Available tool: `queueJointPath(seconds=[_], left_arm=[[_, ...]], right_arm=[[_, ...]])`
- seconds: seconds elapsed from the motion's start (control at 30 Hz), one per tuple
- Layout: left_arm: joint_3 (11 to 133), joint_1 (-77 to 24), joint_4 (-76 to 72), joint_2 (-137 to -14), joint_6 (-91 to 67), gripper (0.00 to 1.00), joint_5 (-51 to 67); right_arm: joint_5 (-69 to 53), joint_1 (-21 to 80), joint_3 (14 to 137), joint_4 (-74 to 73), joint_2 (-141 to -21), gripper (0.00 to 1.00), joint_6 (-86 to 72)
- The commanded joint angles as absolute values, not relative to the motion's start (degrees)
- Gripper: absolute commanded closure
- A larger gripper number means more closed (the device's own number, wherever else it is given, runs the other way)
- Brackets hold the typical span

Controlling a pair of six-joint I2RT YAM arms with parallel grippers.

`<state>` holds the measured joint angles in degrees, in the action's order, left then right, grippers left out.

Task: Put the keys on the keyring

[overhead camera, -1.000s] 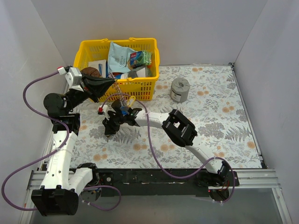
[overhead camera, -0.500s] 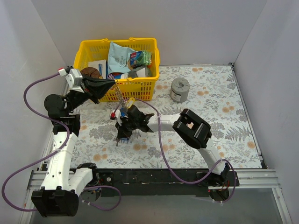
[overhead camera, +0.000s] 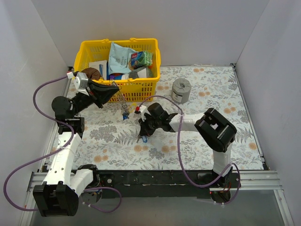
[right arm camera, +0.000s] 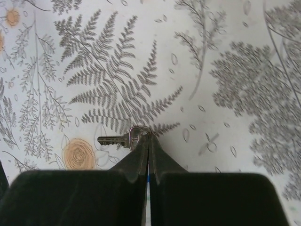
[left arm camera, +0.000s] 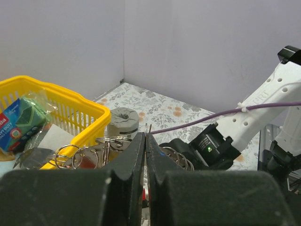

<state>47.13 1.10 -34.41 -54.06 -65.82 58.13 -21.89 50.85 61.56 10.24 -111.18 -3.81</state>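
My left gripper is raised in front of the basket and is shut on the thin silver keyring. Keys with blue and yellow tags hang from it. In the left wrist view the ring's edge pokes out above the shut fingers, with smaller rings on either side. My right gripper is low over the mat, right of the hanging keys, and is shut on a silver key by its head. A blue tag shows below it.
A yellow basket full of packets stands at the back left, close behind the left gripper. A squat grey metal cylinder stands on the floral mat right of the basket. White walls close in both sides. A purple cable loops over the right arm.
My right gripper has pulled away from the keyring, moving right with a key in its jaws. My left gripper has shifted slightly right, still holding the ring.
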Motion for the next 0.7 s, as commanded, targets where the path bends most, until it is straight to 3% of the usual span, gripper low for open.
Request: queueJointPath(seconds=[0.0, 0.3, 0.47, 0.67], left_arm=[[46.6, -1.5, -31.7, -54.6, -63.2, 1.00, 59.8], [38.8, -7.7, -31.2, -54.1, -61.0, 1.00, 59.1], [34.2, -16.8, -29.1, -54.8, -57.3, 1.00, 54.6], [26.4, -19.9, -33.4, -54.8, -58.6, 1.00, 51.2]], right_arm=[[-14.4, 48.6, 56.1, 0.1, -109.2, 0.99, -3.5], [-8.4, 45.6, 48.6, -7.8, -103.1, 0.99, -5.9], [-8.3, 42.9, 46.2, -11.6, -100.1, 0.99, -8.0], [-10.7, 37.3, 43.9, -12.2, -95.5, 0.99, -9.0]])
